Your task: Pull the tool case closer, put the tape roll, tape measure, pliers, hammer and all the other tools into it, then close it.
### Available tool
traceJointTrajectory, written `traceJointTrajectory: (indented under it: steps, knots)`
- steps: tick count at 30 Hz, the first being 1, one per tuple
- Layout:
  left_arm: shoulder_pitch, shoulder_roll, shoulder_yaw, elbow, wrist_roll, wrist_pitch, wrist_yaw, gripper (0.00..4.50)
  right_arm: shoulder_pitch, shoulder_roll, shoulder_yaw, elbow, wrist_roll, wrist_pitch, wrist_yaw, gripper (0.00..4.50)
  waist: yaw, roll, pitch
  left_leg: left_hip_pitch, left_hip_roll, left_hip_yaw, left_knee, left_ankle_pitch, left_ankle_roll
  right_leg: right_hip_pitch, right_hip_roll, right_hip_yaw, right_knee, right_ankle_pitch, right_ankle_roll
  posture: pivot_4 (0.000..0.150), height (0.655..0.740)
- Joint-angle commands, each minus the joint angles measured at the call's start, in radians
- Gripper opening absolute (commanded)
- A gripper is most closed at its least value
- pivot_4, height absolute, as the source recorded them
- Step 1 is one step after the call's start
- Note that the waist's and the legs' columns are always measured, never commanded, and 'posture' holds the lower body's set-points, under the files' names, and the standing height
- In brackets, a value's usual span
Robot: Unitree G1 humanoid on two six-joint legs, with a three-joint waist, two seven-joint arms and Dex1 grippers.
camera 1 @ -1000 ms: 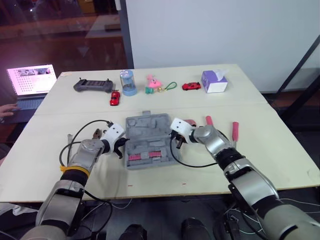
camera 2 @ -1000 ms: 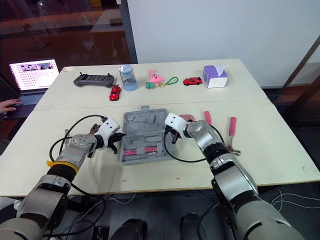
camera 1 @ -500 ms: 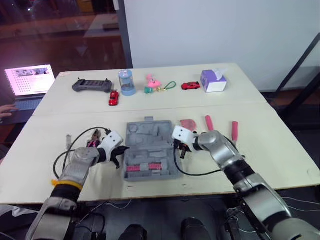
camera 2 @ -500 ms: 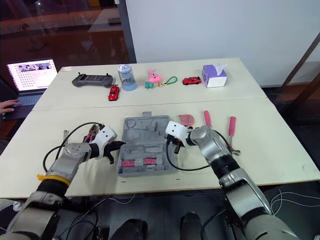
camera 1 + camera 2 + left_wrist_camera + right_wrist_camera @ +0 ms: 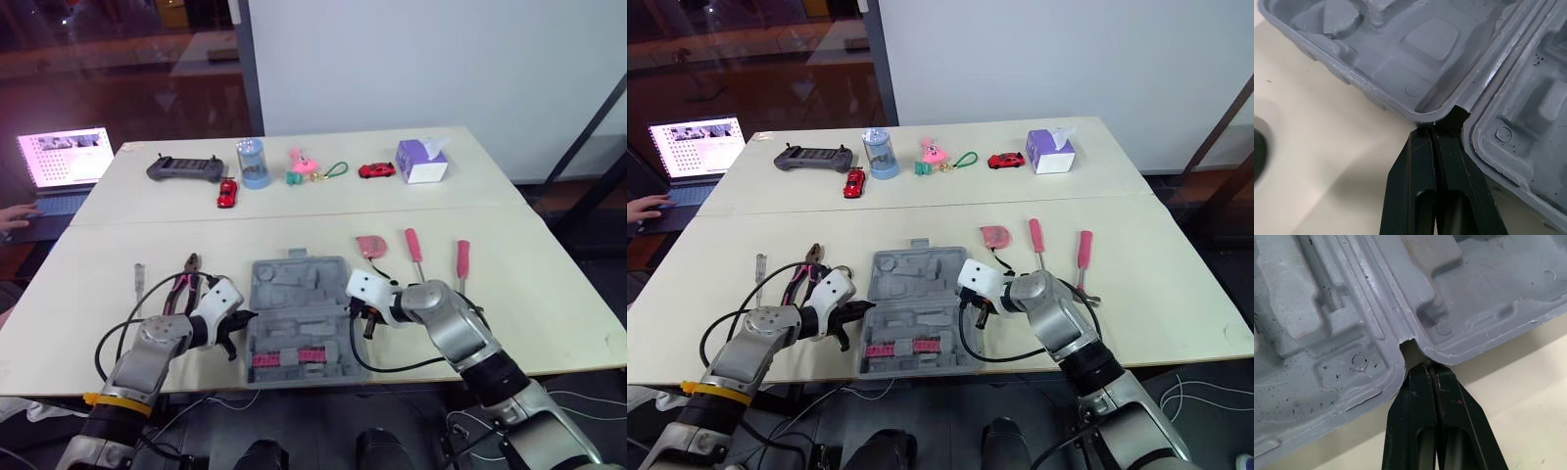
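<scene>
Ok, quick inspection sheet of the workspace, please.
Surface: pale table, no spills seen.
Job's things: tool case open at the near edge; pliers left of it, tape measure and two red-handled tools right of it.
Clutter: controller, cup, two toy cars, tissue box at far edge.
Grippers: left gripper and right gripper shut, tips at the case's hinge notches.
Cables: black loops at both wrists.
Surroundings: laptop and a person's hand, far left.

The tool case [image 5: 299,313] is plain grey, the table [image 5: 549,294] cream, the screwdriver handles [image 5: 413,243] pinkish red.
</scene>
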Motion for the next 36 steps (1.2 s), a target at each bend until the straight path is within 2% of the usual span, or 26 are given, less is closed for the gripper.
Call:
traceJointTrajectory:
  steps: [1,11,20,29,33,36]
  knots:
    - [0.053,0.007,-0.041,-0.062,-0.018,0.028,-0.024,0.06,0.044,-0.009,0.041,-0.069,0.025,0.042,0.029,0.06,0.000,0.000,-0.001,0.000,0.000,0.000,0.000,0.000,0.000,0.000,0.000,0.000,0.000,0.000,0.000,0.150,0.7400]
    - [0.135,0.058,-0.011,-0.156,-0.046,0.070,-0.016,0.06,0.103,-0.037,0.059,-0.190,0.054,0.142,0.022,0.06,0.001,-0.001,-0.002,0.001,0.000,0.001,0.000,-0.001,0.002,0.000,0.000,0.001,0.000,0.000,0.000,0.150,0.7400]
    - [0.137,0.072,0.000,-0.125,-0.044,0.058,0.012,0.06,0.096,-0.043,0.055,-0.146,0.055,0.123,-0.007,0.06,0.000,-0.005,-0.005,0.001,0.001,0.001,0.000,-0.001,0.003,0.000,0.001,0.001,0.000,0.000,0.000,0.150,0.7400]
    - [0.156,0.140,0.061,-0.109,-0.067,0.028,0.000,0.06,0.122,-0.138,-0.023,-0.160,0.099,0.087,0.001,0.06,0.005,-0.006,-0.005,0.001,0.001,0.001,0.000,-0.002,0.003,0.000,0.001,0.001,-0.001,0.000,0.000,0.150,0.7400]
    - [0.205,0.225,0.202,-0.150,-0.143,0.034,-0.033,0.06,0.183,-0.207,-0.201,-0.218,0.212,0.007,0.025,0.06,0.019,-0.006,-0.005,-0.001,0.001,0.001,0.000,-0.004,0.006,-0.001,0.001,0.001,-0.001,0.000,0.000,0.150,0.7400]
    - [0.284,0.278,0.421,-0.185,-0.274,0.060,-0.084,0.06,0.265,-0.231,-0.449,-0.303,0.388,0.021,0.069,0.06,0.025,-0.006,-0.003,-0.002,0.001,0.003,-0.001,-0.004,0.006,-0.003,0.001,0.002,-0.001,0.000,0.000,0.150,0.7400]
